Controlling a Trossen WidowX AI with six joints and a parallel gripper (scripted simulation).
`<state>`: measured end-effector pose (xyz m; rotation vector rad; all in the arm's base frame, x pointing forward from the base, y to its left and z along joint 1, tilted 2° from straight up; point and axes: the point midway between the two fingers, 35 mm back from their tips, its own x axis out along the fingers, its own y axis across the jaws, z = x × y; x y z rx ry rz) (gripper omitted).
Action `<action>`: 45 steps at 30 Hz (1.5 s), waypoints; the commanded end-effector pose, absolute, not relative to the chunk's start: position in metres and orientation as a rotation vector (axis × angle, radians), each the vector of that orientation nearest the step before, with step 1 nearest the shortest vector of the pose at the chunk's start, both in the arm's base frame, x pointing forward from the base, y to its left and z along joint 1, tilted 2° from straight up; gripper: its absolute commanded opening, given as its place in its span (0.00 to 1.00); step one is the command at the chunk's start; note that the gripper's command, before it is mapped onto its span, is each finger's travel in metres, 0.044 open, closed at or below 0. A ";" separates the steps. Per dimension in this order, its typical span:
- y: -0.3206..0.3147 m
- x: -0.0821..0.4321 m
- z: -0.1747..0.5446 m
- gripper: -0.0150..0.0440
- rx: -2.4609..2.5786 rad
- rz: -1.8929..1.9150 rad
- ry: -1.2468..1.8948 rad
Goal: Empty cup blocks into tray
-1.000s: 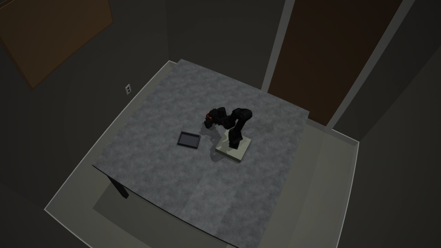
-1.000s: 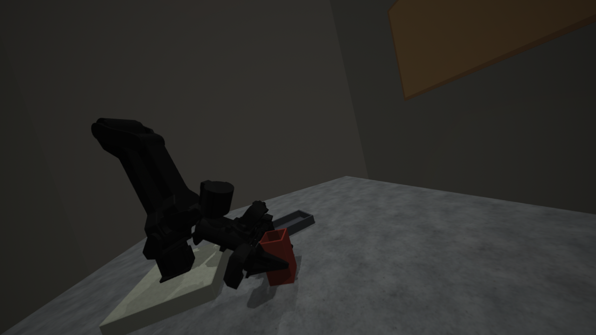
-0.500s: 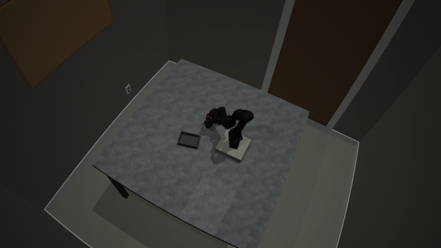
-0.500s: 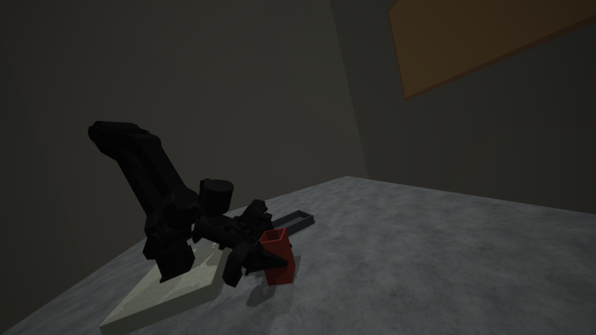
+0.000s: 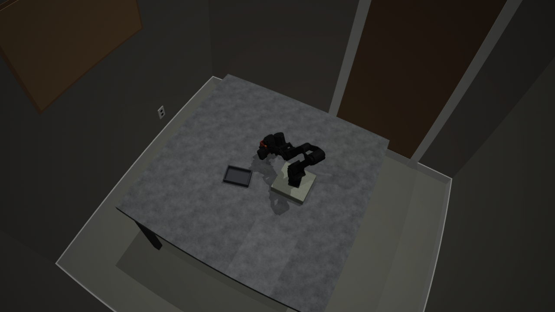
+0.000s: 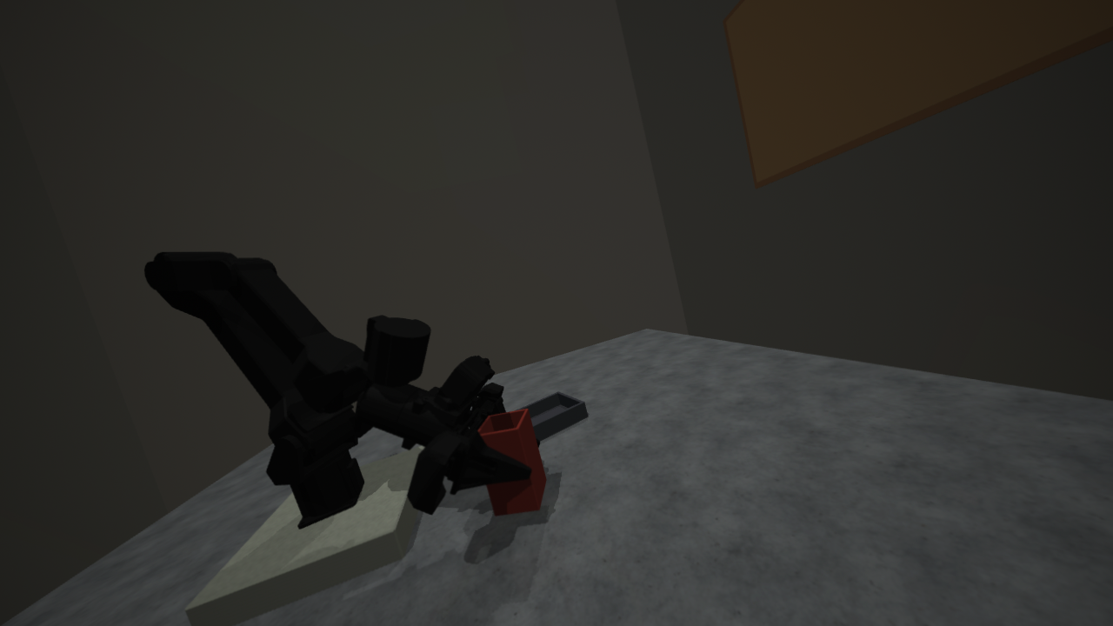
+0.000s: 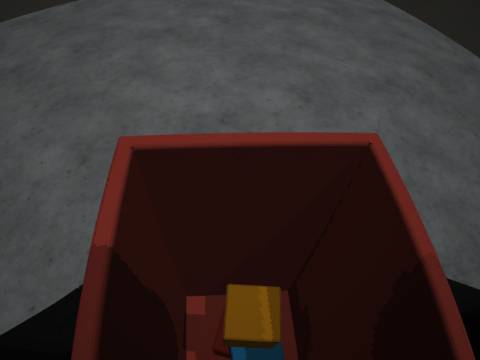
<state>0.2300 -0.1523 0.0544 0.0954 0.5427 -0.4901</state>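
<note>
A mottled grey desk (image 5: pixel 201 135) (image 6: pixel 778 467) (image 7: pixel 225 65) stands in a dim room with dark walls. The red cup (image 5: pixel 262 144) (image 6: pixel 515 455) (image 7: pixel 250 140) is the landmark: upright or nearly so, it has a yellow block (image 7: pixel 252 314) inside, above a blue block (image 7: pixel 257 353), with part of a red block (image 7: pixel 220 340) beside them. The claw (image 5: pixel 262 148) (image 6: pixel 509 451) is closed on the cup, its fingers partly apart across the cup's width, the cup between them. Near the cup, but not under it, the shallow dark tray (image 5: pixel 237 176) (image 6: pixel 559 410) sits on the desk, no blocks showing in it. Also near the cup is the arm's pale base slab (image 5: pixel 302 196) (image 6: pixel 342 556).
</note>
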 end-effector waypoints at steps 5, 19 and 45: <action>-0.153 0.231 0.071 0.25 0.095 -0.497 0.533; -0.151 0.236 0.086 0.25 0.090 -0.480 0.534; -0.069 0.309 0.094 0.25 0.011 -0.177 0.548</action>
